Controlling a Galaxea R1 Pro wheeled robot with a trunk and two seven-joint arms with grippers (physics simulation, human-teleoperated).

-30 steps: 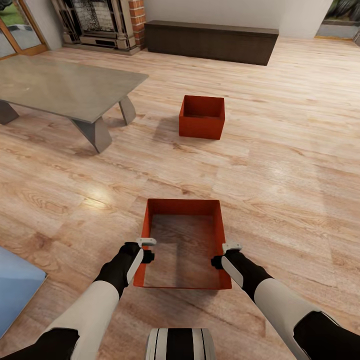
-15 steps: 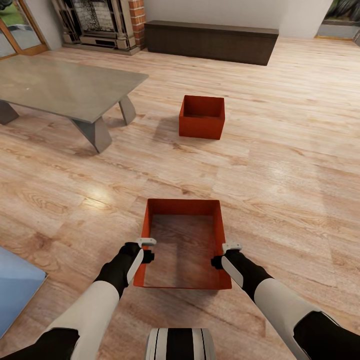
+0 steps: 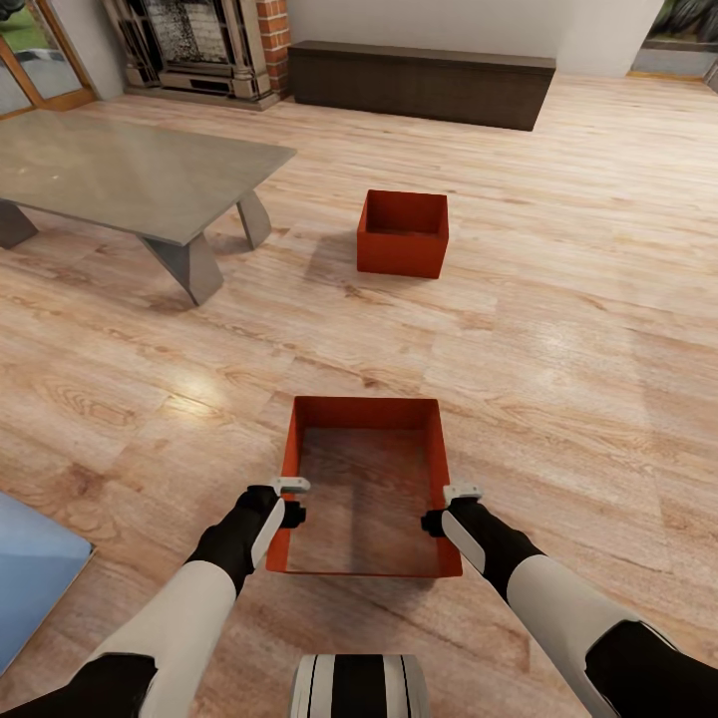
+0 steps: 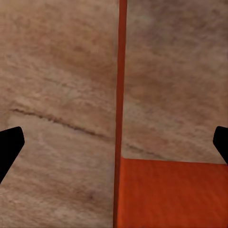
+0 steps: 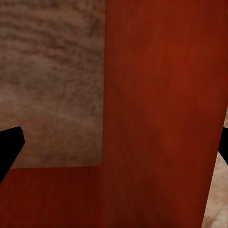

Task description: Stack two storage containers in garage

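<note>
Two red-orange storage containers stand on the living room's wood-plank floor (image 3: 558, 329). The near container (image 3: 364, 411) is just in front of me, and the far one (image 3: 403, 232) sits further out, right of the table. My left gripper (image 3: 289, 504) is open and straddles the near container's left wall. In the left wrist view that thin wall (image 4: 121, 71) runs between the wide-apart fingers of the left gripper (image 4: 116, 142). At the right wall, my right gripper (image 3: 444, 509) is open too. The right wrist view has the red wall (image 5: 161, 95) between the spread fingers of the right gripper (image 5: 116, 145).
A low grey table (image 3: 130, 175) stands at the left. Along the far wall are a brick fireplace (image 3: 199, 45) and a long dark-brown cabinet (image 3: 419, 85). A light-blue object (image 3: 30, 568) juts in at the lower left.
</note>
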